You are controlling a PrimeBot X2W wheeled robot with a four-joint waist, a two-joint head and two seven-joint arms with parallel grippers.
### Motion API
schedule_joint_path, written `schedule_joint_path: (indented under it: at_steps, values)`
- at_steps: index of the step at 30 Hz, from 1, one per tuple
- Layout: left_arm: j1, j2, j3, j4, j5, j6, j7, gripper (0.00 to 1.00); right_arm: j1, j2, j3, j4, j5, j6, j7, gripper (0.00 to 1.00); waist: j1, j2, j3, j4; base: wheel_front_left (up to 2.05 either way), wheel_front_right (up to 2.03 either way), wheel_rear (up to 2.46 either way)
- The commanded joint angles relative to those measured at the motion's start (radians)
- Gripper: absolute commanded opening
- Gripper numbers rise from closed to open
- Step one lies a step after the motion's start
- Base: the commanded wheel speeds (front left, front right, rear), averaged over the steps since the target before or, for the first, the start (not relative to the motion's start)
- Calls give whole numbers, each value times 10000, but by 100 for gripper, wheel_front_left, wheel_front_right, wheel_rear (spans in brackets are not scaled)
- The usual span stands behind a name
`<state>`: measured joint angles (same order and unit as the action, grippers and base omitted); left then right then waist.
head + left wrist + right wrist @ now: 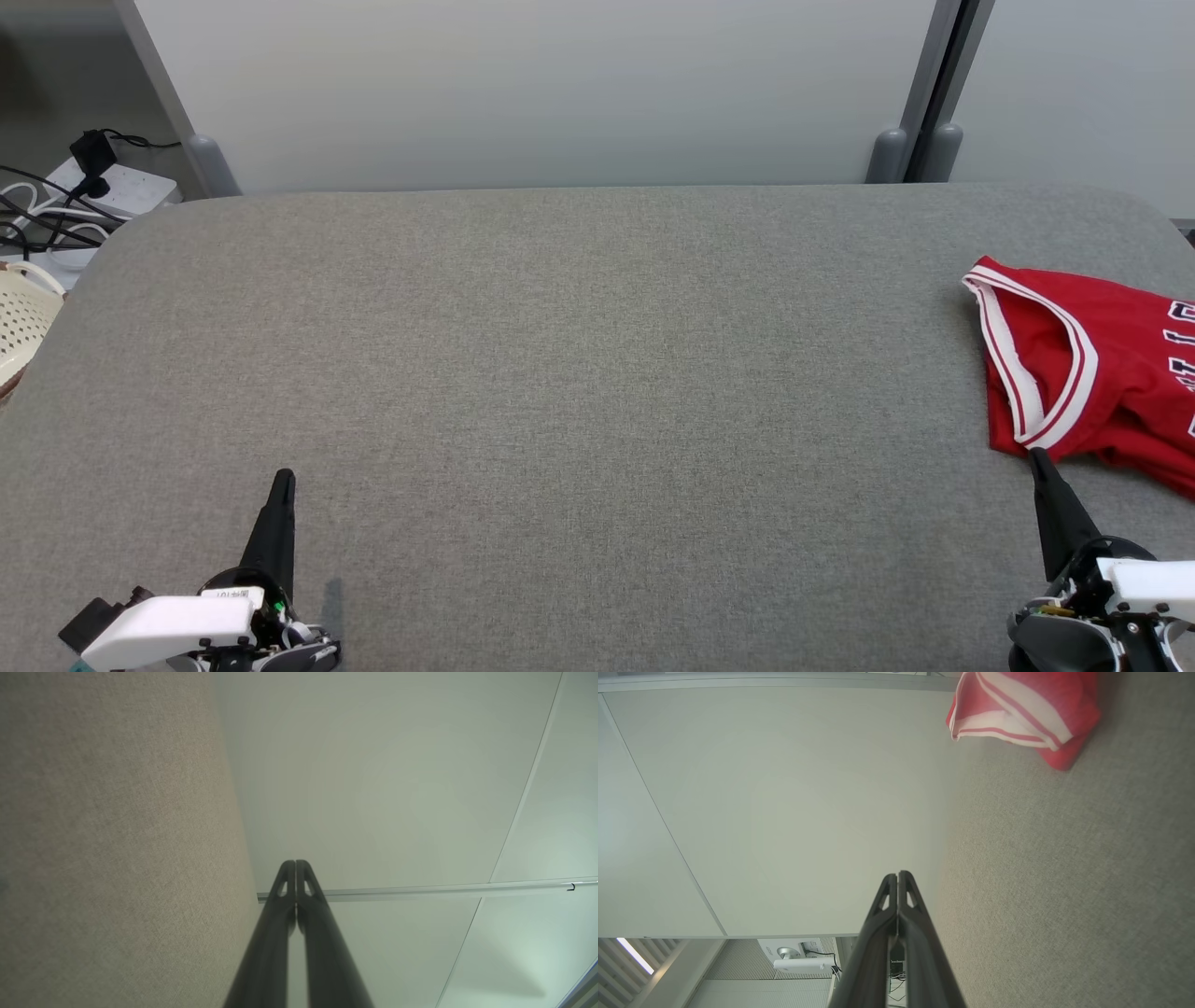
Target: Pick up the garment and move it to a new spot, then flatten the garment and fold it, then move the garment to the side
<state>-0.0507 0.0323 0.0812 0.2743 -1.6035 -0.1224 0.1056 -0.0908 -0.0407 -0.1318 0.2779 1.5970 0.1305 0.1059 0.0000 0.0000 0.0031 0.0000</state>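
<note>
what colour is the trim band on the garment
The trim is white with thin red stripes, on a red garment; clearest in the head view.

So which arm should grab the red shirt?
Right, probably. The right tool is shut just beside the red shirt, while the left tool sits far across the grey table.

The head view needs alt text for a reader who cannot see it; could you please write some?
A red jersey with white trim lies rumpled at the right edge of a grey fabric table, partly out of frame. The shut right hand points toward its near edge; the shut left hand sits lower left.
</note>
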Motion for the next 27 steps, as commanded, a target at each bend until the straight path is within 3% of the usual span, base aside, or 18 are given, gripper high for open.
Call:
schedule_joint_path:
  at_steps: [1, 27]
  values:
    - [-574, 179, 323, -291, -54, -83, 74, 0, -171, -95, 181, -332, 117, 2, 73, 0, 0, 0, 0, 0, 0, 0, 0]
    - [-573, 179, 323, -291, -54, -83, 74, 0, -171, -95, 181, -332, 117, 2, 72, 0, 0, 0, 0, 0, 0, 0, 0]
